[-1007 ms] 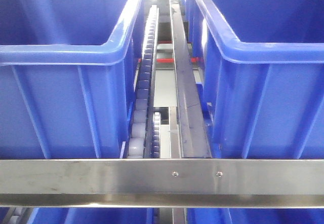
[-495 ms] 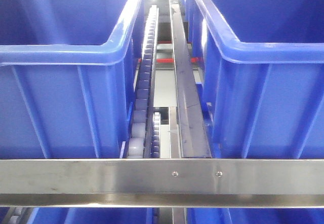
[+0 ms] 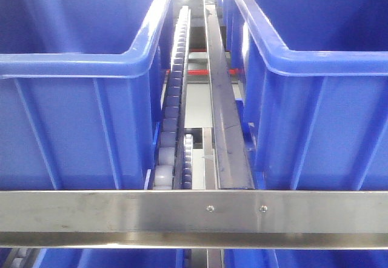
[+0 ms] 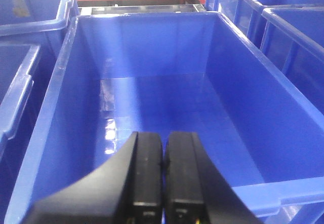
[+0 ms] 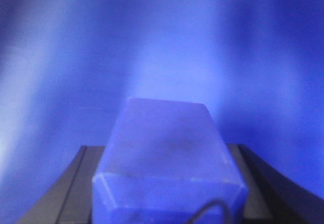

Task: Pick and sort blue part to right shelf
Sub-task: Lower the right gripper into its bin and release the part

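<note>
The blue part (image 5: 168, 133), a pale blue translucent block, fills the lower middle of the right wrist view. My right gripper (image 5: 162, 152) is shut on it, with a dark finger (image 5: 81, 183) showing on each side. Behind it is only blurred blue surface, close up. My left gripper (image 4: 163, 142) is shut with nothing between its black fingers and hangs over an empty blue bin (image 4: 152, 102). Neither gripper shows in the front view. I cannot tell from these views which shelf is the right shelf.
The front view looks along a rack with a large blue bin at the left (image 3: 79, 65) and another at the right (image 3: 315, 62). A roller track (image 3: 176, 98) and a metal rail (image 3: 221, 110) run between them. A steel crossbar (image 3: 182, 210) spans the front. More blue bins (image 4: 283, 26) surround the left gripper's bin.
</note>
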Available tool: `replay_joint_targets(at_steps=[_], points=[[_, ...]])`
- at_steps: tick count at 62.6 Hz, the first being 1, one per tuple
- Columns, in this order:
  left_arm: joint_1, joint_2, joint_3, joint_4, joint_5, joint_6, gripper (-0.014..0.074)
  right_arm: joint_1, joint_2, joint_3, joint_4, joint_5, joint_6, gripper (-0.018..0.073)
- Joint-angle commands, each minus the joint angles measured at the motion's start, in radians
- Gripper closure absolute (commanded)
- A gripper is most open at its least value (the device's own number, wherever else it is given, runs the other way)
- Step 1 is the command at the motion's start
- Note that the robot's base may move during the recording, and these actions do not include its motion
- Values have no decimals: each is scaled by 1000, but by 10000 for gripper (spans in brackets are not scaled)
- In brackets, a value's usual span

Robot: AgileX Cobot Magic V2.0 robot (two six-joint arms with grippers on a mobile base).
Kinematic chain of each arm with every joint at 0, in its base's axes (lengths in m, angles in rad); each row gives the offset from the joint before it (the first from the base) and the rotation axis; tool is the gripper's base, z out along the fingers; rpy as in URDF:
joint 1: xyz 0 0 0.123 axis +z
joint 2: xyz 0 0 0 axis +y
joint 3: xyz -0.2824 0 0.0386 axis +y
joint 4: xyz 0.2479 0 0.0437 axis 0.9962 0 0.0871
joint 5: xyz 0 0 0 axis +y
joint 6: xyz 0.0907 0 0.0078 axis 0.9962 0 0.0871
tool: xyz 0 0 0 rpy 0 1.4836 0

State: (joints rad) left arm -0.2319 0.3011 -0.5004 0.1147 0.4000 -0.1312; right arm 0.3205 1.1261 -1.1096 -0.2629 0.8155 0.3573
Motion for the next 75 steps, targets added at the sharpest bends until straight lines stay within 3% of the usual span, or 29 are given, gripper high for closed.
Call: replay_joint_targets(at_steps=[1, 13, 42, 46, 55, 61, 75], points=[[-2, 6, -27, -12, -75, -9, 472, -73, 51, -71, -22, -31, -5, 415], [-2, 6, -27, -29, -75, -9, 472, -171, 217, -101, -14, -136, -20, 415], [-2, 6, -27, -34, -75, -9, 472, -176, 560, -101, -14, -345, -36, 406], [-2, 6, -27, -34, -75, -9, 472, -176, 577, -108, -14, -336, -36, 342], [-2, 6, -27, -34, -75, -9, 472, -176, 583, -138, -14, -318, -36, 67], [-2, 6, -27, -34, -75, -9, 472, -176, 583, -180, -14, -270, -36, -50], [-2, 6, -27, -34, -74, -9, 472, -176, 509, -247, -14, -137, -40, 39]])
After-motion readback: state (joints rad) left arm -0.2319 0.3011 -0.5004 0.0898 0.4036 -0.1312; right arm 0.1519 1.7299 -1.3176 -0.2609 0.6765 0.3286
